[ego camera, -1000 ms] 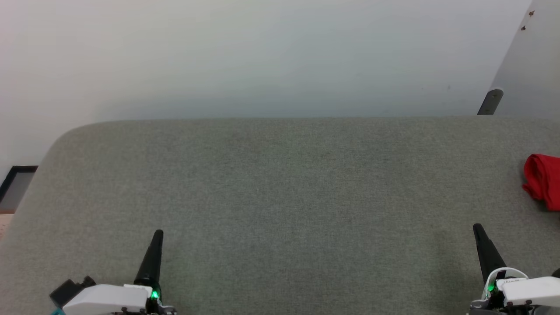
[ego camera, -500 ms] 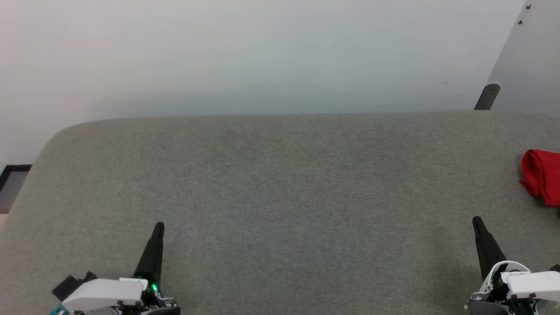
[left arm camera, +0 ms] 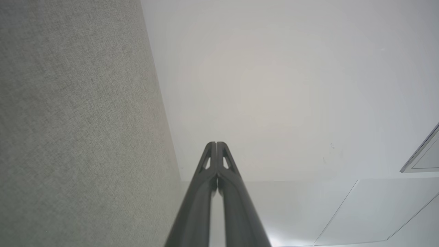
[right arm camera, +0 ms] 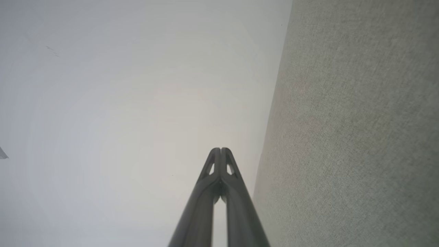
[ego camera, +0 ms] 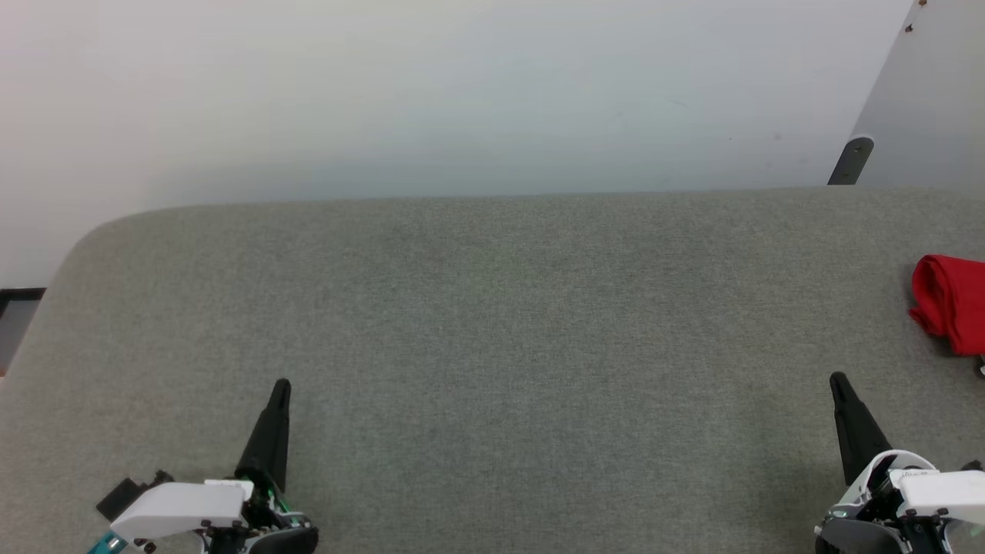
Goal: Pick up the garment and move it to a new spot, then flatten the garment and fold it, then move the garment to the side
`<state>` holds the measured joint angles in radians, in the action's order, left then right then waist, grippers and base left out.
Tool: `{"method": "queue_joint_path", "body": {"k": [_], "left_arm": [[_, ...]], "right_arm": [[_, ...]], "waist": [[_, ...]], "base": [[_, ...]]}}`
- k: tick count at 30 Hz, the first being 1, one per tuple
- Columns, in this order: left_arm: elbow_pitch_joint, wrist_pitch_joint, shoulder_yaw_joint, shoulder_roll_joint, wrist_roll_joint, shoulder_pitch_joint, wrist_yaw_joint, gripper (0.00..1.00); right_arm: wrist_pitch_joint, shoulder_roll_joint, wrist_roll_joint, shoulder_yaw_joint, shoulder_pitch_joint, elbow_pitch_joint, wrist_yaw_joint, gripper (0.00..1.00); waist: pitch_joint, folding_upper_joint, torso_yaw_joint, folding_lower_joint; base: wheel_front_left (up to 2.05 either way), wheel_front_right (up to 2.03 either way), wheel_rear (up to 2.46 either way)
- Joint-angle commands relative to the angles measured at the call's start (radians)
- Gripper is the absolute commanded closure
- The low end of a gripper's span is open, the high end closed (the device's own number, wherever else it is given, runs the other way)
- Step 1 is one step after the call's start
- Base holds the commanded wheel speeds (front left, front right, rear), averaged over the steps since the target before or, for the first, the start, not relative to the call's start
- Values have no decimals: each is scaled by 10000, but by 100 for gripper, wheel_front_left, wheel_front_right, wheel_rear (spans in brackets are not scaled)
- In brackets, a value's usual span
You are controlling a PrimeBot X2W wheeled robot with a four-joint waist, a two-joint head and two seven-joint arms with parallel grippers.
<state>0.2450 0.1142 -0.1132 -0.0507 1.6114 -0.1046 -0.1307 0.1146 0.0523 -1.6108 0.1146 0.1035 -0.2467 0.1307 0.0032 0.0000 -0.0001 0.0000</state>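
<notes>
While both arms sit low at the near edge of the bench, the left gripper and right gripper have their fingers pressed together, empty. Bench top: grey woven fabric, far-left corner rounded. Plain pale wall behind. The garment, bunched and red, lies toward the right end, partly out of view.

Red garment at the right edge — grey-green woven counter, white wall, black-fingered grippers.
</notes>
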Motion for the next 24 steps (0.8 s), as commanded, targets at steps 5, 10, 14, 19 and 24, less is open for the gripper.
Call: {"method": "queue_joint_path", "body": {"k": [5, 10, 14, 19, 24], "left_arm": [[15, 31, -30, 15, 29, -106, 0, 100], [15, 31, -30, 15, 27, -105, 0, 100], [14, 32, -30, 16, 26, -105, 0, 100], [14, 33, -31, 17, 25, -105, 0, 100], [14, 34, -31, 17, 24, -104, 0, 100]], "right_arm": [[8, -40, -36, -3, 84, 4, 0, 100], [8, -40, -37, -3, 84, 4, 0, 100], [7, -40, -37, -4, 84, 4, 0, 100], [7, -40, -37, -4, 84, 4, 0, 100], [7, -40, -38, -5, 84, 4, 0, 100]], "waist": [[-1, 0, 1, 0], [-1, 0, 1, 0], [-1, 0, 1, 0], [-1, 0, 1, 0], [-1, 0, 1, 0]], "base": [[0, 0, 0], [0, 0, 0], [0, 0, 0], [0, 0, 0], [0, 0, 0]]}}
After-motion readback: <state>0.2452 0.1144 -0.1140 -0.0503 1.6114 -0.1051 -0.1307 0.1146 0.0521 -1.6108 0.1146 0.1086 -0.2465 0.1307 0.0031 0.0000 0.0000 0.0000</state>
